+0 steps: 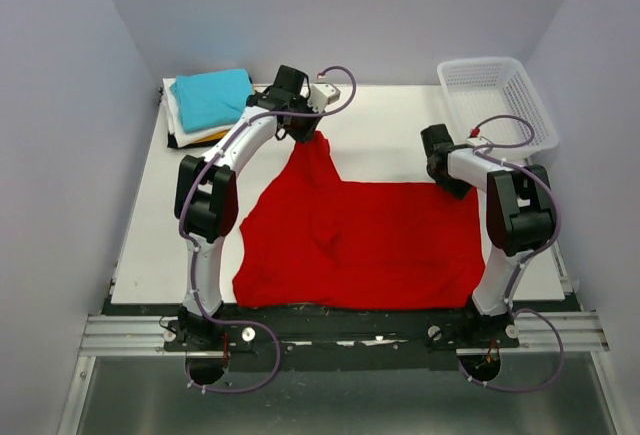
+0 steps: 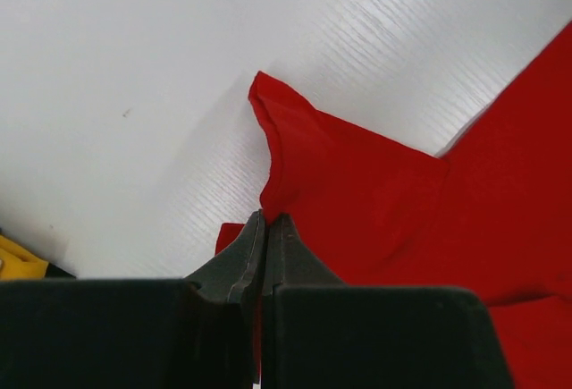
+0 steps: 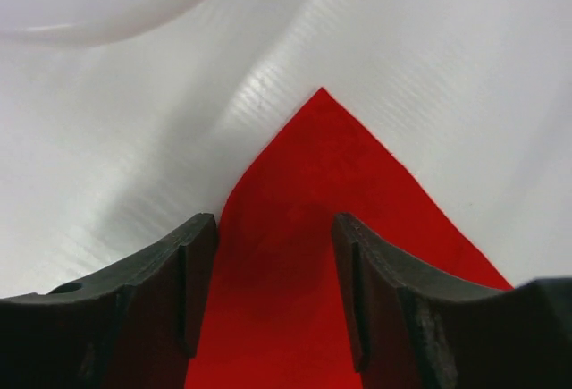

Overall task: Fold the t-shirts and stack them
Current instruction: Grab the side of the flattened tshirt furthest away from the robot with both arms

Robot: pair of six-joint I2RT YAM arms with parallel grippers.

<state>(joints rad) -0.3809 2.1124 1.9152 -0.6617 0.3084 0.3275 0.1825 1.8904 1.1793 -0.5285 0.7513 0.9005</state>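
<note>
Red t-shirt during spreading, described from the near edge of the table to the far. Nearest the arm bases, the red t-shirt point(image 1: 370, 240) lay on the white table point(image 1: 150, 255). One long edge ran along the table's front and the body was spread across the middle, with shallow creases left of centre. Farther back, at the shirt's far right corner, the right gripper point(image 3: 274, 273) sat low with its fingers apart, one on each side of the pointed corner. The cloth lay between them but was not pinched. Farther still, the left gripper point(image 2: 265, 228) had its fingers pressed together on a fold of red cloth beside a sleeve. There the far left part of the shirt tapered to a narrow peak. Beyond it, in the far left corner, stood the stack of folded shirts point(image 1: 210, 100), teal on top with white, orange and dark layers beneath. A white lattice basket point(image 1: 530, 110) occupied the far right corner. The shirt appeared light, limp and matte. It would probably drape and bunch from any single hold, and slide readily over the smooth table. Two corner or hem grips, taken close to the edge, should keep it flat for folding.
</note>
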